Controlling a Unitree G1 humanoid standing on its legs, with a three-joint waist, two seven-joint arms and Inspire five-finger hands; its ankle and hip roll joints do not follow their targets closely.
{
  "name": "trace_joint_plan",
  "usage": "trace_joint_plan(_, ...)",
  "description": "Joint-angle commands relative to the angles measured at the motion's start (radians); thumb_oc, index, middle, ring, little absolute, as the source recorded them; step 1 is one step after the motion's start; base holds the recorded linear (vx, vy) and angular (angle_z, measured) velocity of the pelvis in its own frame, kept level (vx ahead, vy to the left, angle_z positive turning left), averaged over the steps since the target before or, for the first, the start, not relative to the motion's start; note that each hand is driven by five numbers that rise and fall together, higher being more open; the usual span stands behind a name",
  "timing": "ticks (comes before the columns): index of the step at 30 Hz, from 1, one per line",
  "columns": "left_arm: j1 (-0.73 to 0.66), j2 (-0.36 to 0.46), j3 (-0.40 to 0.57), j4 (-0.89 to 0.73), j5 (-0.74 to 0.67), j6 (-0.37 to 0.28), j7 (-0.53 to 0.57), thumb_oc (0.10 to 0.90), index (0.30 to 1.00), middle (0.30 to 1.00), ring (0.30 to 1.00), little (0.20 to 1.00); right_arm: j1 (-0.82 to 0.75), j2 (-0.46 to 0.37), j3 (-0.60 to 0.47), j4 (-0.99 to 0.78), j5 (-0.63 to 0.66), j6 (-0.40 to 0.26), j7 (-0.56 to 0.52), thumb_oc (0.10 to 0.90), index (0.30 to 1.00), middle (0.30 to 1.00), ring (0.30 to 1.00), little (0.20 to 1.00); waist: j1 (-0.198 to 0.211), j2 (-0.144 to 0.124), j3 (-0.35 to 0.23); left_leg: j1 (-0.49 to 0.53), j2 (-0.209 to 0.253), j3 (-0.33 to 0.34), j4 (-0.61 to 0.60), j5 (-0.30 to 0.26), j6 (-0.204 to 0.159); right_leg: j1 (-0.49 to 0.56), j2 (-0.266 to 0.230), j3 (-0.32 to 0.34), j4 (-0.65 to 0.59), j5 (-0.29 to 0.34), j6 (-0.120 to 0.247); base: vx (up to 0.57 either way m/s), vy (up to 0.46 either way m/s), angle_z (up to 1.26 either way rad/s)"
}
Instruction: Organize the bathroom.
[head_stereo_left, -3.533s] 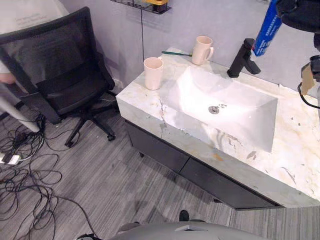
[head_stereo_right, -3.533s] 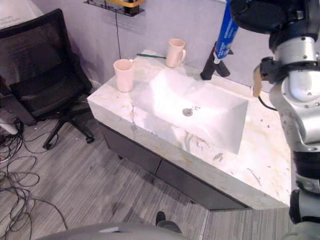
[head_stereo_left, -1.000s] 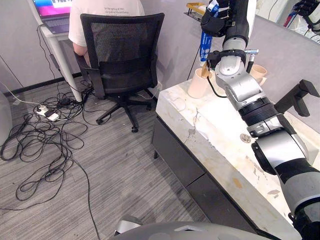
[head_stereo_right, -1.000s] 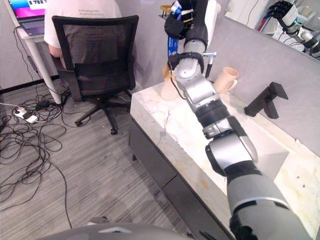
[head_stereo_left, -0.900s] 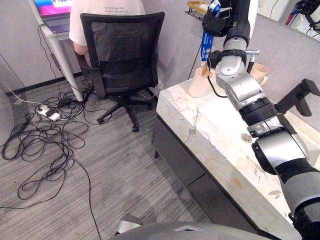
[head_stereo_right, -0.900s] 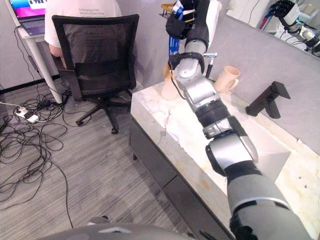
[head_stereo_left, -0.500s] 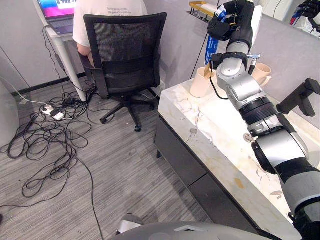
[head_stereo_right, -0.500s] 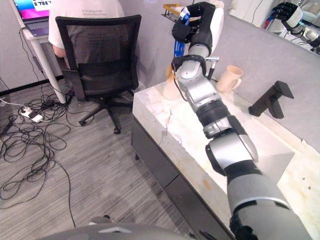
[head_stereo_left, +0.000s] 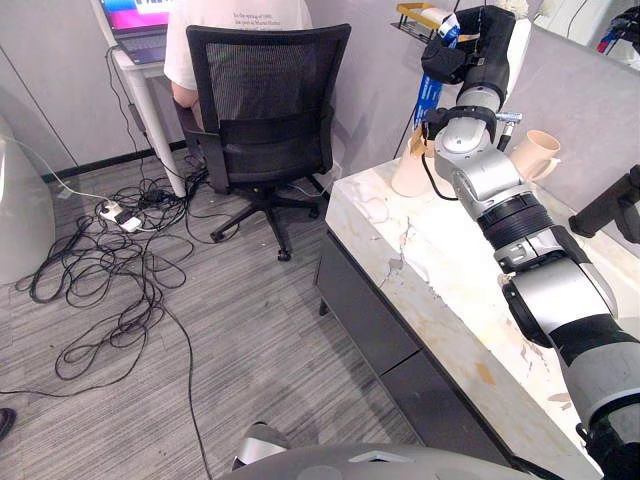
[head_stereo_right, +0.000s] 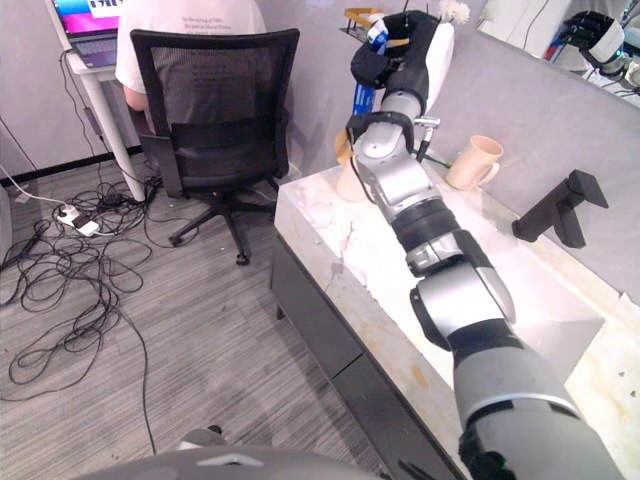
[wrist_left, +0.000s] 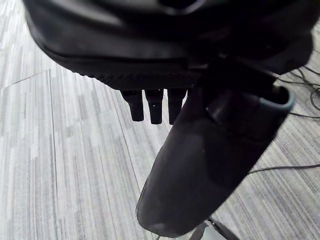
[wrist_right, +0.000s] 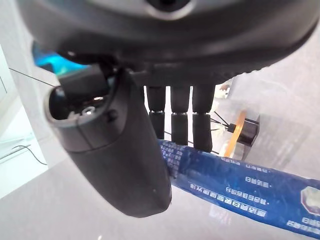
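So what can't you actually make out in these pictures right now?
- Blue tube: its upper end is hidden inside the right hand, eye views.
- Nearer cup: partly behind the right arm.
- Wall rack: contents partly hidden behind the right hand.
- Person behind the chair: mostly hidden.

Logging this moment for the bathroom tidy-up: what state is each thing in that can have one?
Right hand: raised near the wall rack, shut on the blue tube.
Blue tube: held, hanging down above the near cup.
Near cup: upright on the countertop.
Far mug: upright.
Left hand: hanging over the floor, holding nothing, fingers relaxed.
Office chair: occupied by a person.
Laptop: screen on.
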Motion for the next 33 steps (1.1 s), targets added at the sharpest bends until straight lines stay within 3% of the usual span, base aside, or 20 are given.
trace_joint_plan(1,-0.005,0.105,-0.044,0.089,-0.007,0.035,0.041,0.8,0.9,0.9,0.9,0.9,-0.235,0.006,0.035,0.047,-0.047,-0.137,-0.059,0.4,0.3,0.3,0.3,0.3,-0.001,-0.013,-0.073,-0.018,0.117,0.14,0.034,0.017,-0.028,-0.024,-0.064,0.031,0.09,-0.116,0.017,0.04,-0.039,0.04)
trace_joint_plan(26,-0.067,0.206,-0.045,0.126,0.053,0.041,-0.021,0.8,0.9,0.9,0.9,0.9,-0.252,-0.005,0.047,0.105,-0.026,-0.135,-0.141,0.4,0.3,0.3,0.3,0.3,0.006,-0.025,-0.044,-0.076,0.179,0.206,0.036,0.095,-0.052,-0.039,0.021,-0.032,0.145,-0.158,-0.037,0.04,-0.083,0.09)
trace_joint_plan(33,-0.064,0.215,-0.038,0.12,0.061,0.032,-0.048,0.8,0.9,0.9,0.9,0.9,-0.247,-0.014,0.044,0.085,-0.015,-0.14,-0.133,0.4,0.3,0.3,0.3,0.3,-0.004,-0.03,-0.035,-0.092,0.162,0.205,0.099,0.082,-0.046,-0.042,0.043,-0.011,0.159,-0.167,-0.049,-0.01,-0.002,0.13)
